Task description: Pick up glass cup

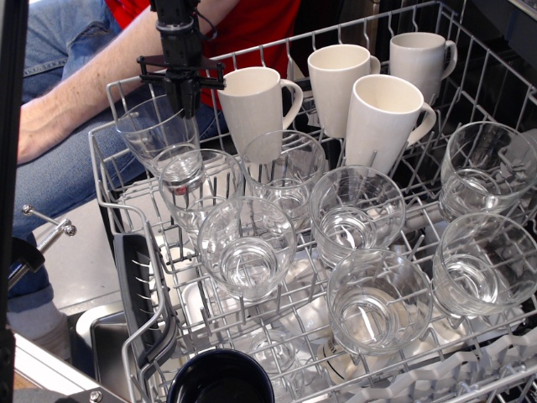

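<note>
Nearest, a dark bowl [220,376] below round-bodied glasses [247,245] filling the wire rack [126,277]. Farther back at the left rear corner, glass cup [165,144], tilted, mouth toward upper left. Directly above its far rim, gripper [181,102], seemingly clamped on that rim. Just right, white mugs [256,105], crowding any lift.

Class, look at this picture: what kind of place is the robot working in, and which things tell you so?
Most likely a kitchen, at an open dishwasher: a wire dish rack holds white mugs and clear glasses.
</note>
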Robot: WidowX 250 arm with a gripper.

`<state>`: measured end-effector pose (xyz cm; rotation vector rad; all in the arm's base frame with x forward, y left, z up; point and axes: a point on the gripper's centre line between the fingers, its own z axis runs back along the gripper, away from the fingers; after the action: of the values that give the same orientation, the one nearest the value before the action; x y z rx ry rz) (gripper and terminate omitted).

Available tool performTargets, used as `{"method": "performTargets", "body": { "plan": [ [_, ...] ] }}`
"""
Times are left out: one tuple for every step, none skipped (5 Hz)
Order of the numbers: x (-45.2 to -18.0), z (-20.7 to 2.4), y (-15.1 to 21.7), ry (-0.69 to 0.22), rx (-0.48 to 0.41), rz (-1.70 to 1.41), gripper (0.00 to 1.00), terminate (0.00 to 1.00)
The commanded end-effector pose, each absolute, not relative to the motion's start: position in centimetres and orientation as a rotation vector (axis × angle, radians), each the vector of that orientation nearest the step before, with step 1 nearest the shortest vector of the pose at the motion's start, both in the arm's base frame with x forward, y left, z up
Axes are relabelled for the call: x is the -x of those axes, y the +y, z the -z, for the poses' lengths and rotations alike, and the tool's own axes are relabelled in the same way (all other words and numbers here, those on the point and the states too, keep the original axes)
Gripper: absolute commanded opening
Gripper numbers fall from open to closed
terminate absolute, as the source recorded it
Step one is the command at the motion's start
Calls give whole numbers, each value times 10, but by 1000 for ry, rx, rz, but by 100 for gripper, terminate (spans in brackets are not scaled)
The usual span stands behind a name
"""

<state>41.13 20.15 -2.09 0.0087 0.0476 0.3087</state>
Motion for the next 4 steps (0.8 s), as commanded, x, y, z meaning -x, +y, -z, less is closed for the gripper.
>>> {"method": "performTargets", "body": {
  "plan": [
    [-429, -83, 197, -207, -107, -284, 0, 0],
    [-430, -106, 195, -224, -163, -276, 0, 0],
    [-431, -127, 193, -237, -232, -276, 0, 0],
    [-436, -144, 194, -233, -316, -266, 0, 0]
  ]
}}
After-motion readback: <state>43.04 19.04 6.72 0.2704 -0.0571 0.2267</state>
